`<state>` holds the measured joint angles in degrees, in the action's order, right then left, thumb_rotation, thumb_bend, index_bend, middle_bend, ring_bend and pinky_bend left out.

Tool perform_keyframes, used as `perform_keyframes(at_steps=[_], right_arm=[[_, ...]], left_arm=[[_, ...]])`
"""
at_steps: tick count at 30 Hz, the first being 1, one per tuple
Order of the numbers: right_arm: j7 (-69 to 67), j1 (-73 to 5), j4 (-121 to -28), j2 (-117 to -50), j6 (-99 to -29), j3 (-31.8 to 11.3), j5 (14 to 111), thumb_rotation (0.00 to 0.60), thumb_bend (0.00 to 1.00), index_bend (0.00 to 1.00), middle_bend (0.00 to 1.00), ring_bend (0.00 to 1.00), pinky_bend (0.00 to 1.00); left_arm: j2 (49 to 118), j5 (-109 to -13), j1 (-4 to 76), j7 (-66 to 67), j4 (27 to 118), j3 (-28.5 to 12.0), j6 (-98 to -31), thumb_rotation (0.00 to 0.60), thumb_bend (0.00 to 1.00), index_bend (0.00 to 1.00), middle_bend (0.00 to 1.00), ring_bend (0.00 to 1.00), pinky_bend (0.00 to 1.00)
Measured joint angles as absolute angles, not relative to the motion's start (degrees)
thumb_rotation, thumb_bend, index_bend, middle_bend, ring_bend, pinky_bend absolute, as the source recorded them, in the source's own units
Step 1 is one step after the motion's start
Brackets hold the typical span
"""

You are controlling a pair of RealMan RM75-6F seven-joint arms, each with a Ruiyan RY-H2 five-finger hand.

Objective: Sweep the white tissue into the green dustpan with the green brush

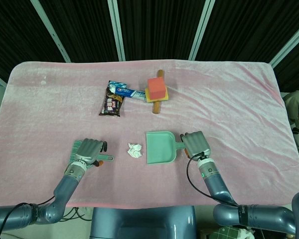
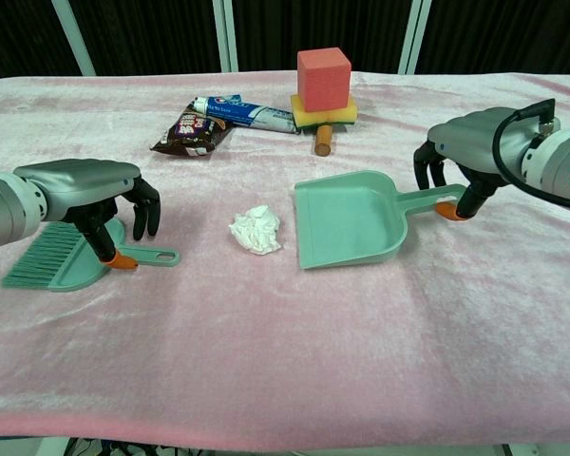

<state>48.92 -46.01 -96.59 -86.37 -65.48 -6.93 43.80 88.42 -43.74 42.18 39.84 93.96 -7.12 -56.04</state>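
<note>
White crumpled tissue (image 2: pixel 256 230) lay on the pink plush-covered counter (image 2: pixel 285 342), just left of the green plastic dustpan (image 2: pixel 351 219). Left of the tissue, the left robot hand (image 2: pixel 95 201) curled its fingers over the green plastic brush (image 2: pixel 71 258), not yet gripping it. The right robot hand (image 2: pixel 465 157) closed around the dustpan's handle. Behind the tissue lay a dark snack packet (image 2: pixel 188 131).

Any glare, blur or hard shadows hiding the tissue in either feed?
Head view: even light, tissue sharp, cloth sheen only. Chest view: tissue crisp beside the dustpan, soft shadows under both hands, no glare.
</note>
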Motion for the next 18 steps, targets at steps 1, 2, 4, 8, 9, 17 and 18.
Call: perform_keyframes(at_steps=[1, 2, 4, 8, 9, 17, 18], right_arm=[[48.91, -46.00, -96.56, -86.39, -65.52, -6.86, 43.79, 0.600, 0.48, 0.65, 0.65, 0.73, 0.76], [48.92, -45.98, -96.54, -86.41, -65.55, -6.80, 43.78, 0.600, 0.48, 0.65, 0.65, 0.73, 0.76], [48.95, -45.95, -96.43, -86.43, -65.65, -6.67, 43.79, 0.600, 0.48, 0.65, 0.65, 0.73, 0.76], [49.07, -45.93, -96.28, -86.45, -65.76, -6.53, 43.71, 0.600, 0.48, 0.65, 0.65, 0.73, 0.76], [49.08, -45.93, -96.28, -86.45, -65.78, -6.52, 43.65, 0.600, 0.48, 0.65, 0.65, 0.73, 0.76], [49.21, -45.92, -96.06, -86.58, -65.88, -6.24, 43.70, 0.600, 0.49, 0.65, 0.65, 0.73, 0.76], [49.22, -45.93, -96.09, -86.55, -65.94, -6.23, 43.80, 0.600, 0.49, 0.65, 0.65, 0.73, 0.76]], left_arm=[[88.55, -43.71, 42.36, 39.74, 93.80, -7.07, -55.99, 0.600, 0.21, 0.46, 0.47, 0.85, 1.00], [88.69, -43.71, 42.51, 39.60, 93.66, -7.03, -55.92, 0.600, 0.21, 0.46, 0.47, 0.85, 1.00], [88.94, -43.72, 42.82, 39.34, 93.39, -6.89, -55.78, 0.600, 0.21, 0.46, 0.48, 0.85, 1.00], [89.35, -43.73, 43.20, 39.09, 92.86, -6.40, -55.61, 0.600, 0.22, 0.48, 0.49, 0.85, 1.00], [89.49, -43.70, 43.29, 39.06, 92.60, -6.19, -55.55, 0.600, 0.22, 0.48, 0.50, 0.85, 1.00], [90.58, -43.64, 43.54, 38.19, 91.36, -5.43, -55.63, 0.600, 0.31, 0.59, 0.61, 0.85, 1.00], [90.68, -44.34, 43.44, 37.56, 91.30, -5.54, -55.92, 0.600, 0.31, 0.60, 0.62, 0.85, 1.00]])
